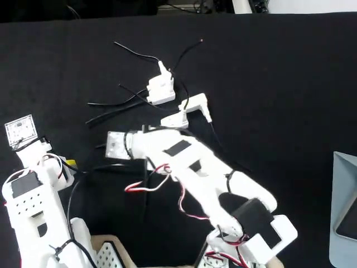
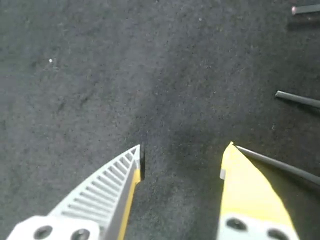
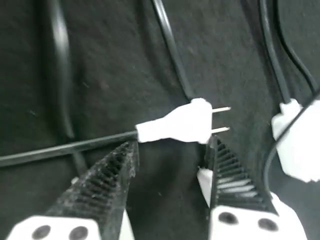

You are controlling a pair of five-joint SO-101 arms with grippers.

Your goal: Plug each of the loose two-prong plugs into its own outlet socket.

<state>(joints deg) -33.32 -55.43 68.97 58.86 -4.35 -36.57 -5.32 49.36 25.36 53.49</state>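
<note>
- The right pincer (image 3: 171, 145) is spread wide, gripping nothing, and hangs low over the black bench (image 1: 290, 84).
- Just off its fingertips (image 3: 214, 146) lies a white two-prong plug (image 3: 180, 125), flat on the cloth. I can't tell whether it touches the near tip.
- The prongs (image 3: 220, 120) point at a white outlet piece (image 3: 300, 145) near them, and there's a clear gap between the two.
- The plug's black cord (image 3: 65, 147) trails away from its back end, off to the left past the left fingertip.
- From above, that plug (image 1: 174, 120) sits mid-bench, right against the upper edge of the right arm (image 1: 189, 162). The white outlet piece (image 1: 195, 103) is just beyond it.
- Farther back there's a second white outlet block (image 1: 160, 89) with a white plug (image 1: 162, 68) against its far end. Whether that one is fully seated, I can't say.
- Thin black leads (image 1: 111, 106) fan out to the left of those blocks.
- Over at the near left corner, the left pincer (image 2: 185, 148) is also wide open, one white ribbed finger (image 2: 115, 180) and one yellow one, holding nothing.
- Plain black cloth sits between its tips, with a couple of black wires (image 2: 295, 100) off to one side, well apart from the plugs.
</note>
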